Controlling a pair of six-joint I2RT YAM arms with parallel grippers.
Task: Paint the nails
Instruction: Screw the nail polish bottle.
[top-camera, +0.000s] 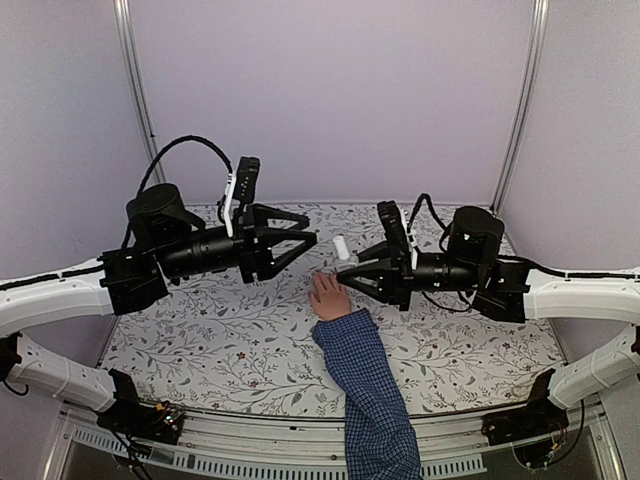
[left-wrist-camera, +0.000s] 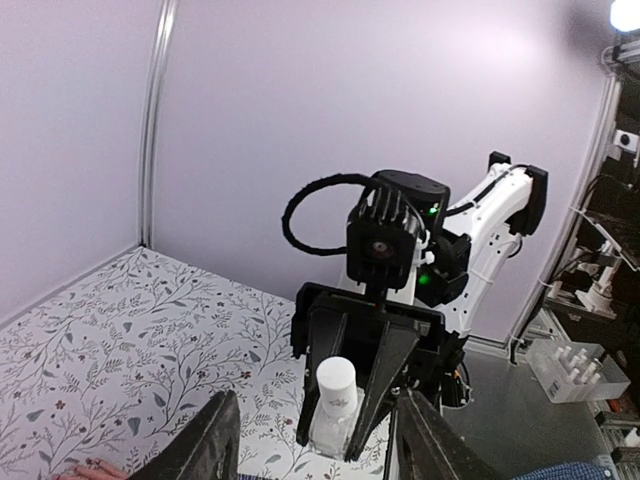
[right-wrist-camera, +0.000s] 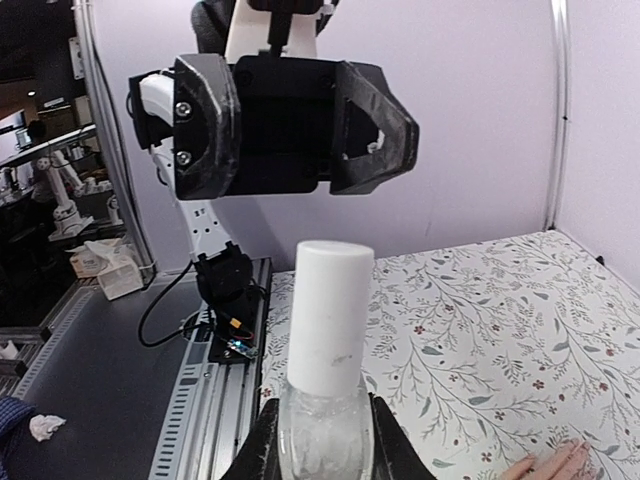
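The table (top-camera: 200, 330) fills the middle band of the top view, its surface pale and printed with grey leafy sprigs and small flowers (the print runs right up to the back wall). A hand (top-camera: 328, 297) lies on it at frame centre, fingers toward the top of the frame. Its blue checked sleeve (top-camera: 372, 385) trails down across the print to the bottom edge.
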